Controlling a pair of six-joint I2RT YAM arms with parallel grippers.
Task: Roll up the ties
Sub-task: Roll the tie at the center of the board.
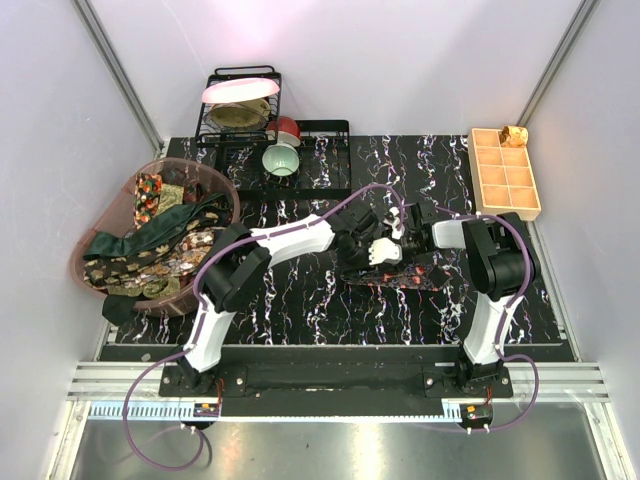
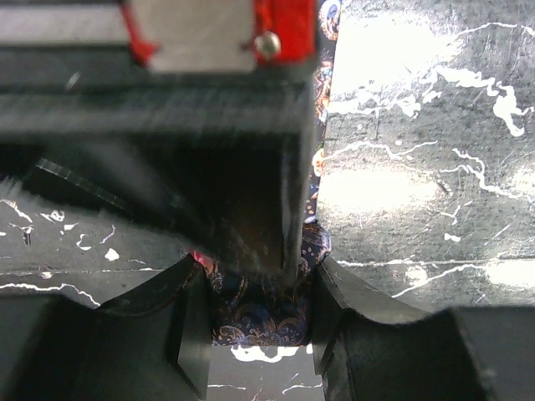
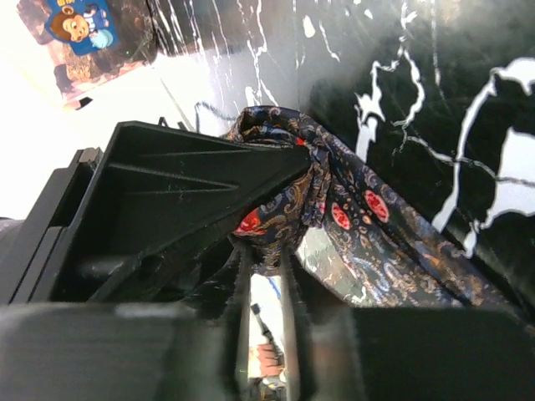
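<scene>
A dark tie with small red dots (image 1: 405, 274) lies on the black marbled mat in the middle, partly bunched up. Both grippers meet over its left end. In the left wrist view my left gripper (image 2: 255, 292) has its fingers on either side of a fold of the tie (image 2: 259, 322), which fills the gap. In the right wrist view my right gripper (image 3: 266, 251) has its fingers nearly together, pinching a gathered edge of the tie (image 3: 368, 217) at the tips. In the top view the left gripper (image 1: 368, 246) and right gripper (image 1: 402, 236) nearly touch.
A pink basket (image 1: 222, 186) at the left holds several more green and brown-gold ties (image 1: 150, 245). A black dish rack (image 1: 215, 105) with plates and a green bowl (image 1: 282, 160) stands at the back. A tan gridded tray (image 1: 505, 172) sits at the back right.
</scene>
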